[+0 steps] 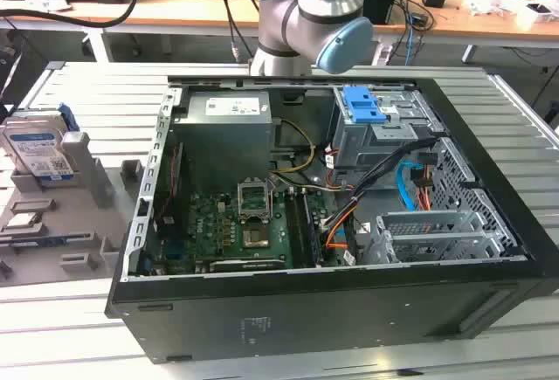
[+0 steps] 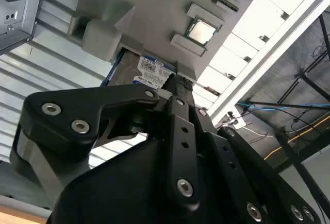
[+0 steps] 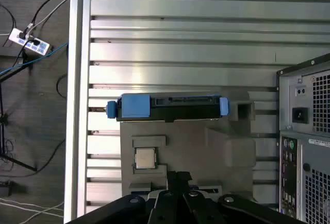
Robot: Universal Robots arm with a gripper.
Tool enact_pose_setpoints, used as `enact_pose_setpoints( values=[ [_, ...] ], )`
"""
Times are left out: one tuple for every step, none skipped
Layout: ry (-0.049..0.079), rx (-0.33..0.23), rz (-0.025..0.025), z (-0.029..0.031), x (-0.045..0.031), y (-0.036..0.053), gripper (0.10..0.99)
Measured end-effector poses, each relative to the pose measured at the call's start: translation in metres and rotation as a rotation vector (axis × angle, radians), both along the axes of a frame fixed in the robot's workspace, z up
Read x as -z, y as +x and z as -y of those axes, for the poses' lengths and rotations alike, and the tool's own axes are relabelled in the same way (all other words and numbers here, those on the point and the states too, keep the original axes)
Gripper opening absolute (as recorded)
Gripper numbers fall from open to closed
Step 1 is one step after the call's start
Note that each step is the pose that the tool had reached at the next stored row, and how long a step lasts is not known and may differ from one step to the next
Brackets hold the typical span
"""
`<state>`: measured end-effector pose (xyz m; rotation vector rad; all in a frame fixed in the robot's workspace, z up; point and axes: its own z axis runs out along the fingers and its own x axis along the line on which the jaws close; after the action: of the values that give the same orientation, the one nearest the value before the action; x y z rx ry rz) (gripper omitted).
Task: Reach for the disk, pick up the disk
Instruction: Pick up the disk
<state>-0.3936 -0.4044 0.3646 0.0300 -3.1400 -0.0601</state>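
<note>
Looking in remotely, I see one disk (image 1: 35,148) at the exterior view's left, upright in one grey fixture (image 1: 52,216) whose post hides part; my one gripper (image 3: 178,175), tips pressed together and empty, hangs apart from it, mostly cut off

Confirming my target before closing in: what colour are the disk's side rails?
Bright blue. The disk shows them best in the first wrist view.

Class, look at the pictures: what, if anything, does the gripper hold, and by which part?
Nothing: the disk stands on edge in the grey fixture, apart from the gripper.
</note>
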Motion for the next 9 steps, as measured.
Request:
enact_pose_setpoints(
  values=[
    [0.000, -0.002, 0.0000, 0.0000, 0.0000, 0.0000, 0.106],
    [0.000, -0.017, -0.0001, 0.0000, -0.0001, 0.0000, 0.106],
    [0.000, -0.035, 0.0000, 0.0000, 0.0000, 0.0000, 0.106],
    [0.000, -0.052, 0.0000, 0.0000, 0.0000, 0.0000, 0.106],
    [0.000, -0.063, 0.0000, 0.0000, 0.0000, 0.0000, 0.106],
    [0.000, -0.072, 0.0000, 0.0000, 0.0000, 0.0000, 0.106],
    [0.000, -0.082, 0.0000, 0.0000, 0.0000, 0.0000, 0.106],
    [0.000, -0.092, 0.0001, 0.0000, 0.0000, 0.0000, 0.106],
    [0.000, -0.104, 0.0000, 0.0000, 0.0000, 0.0000, 0.106]
  ],
)
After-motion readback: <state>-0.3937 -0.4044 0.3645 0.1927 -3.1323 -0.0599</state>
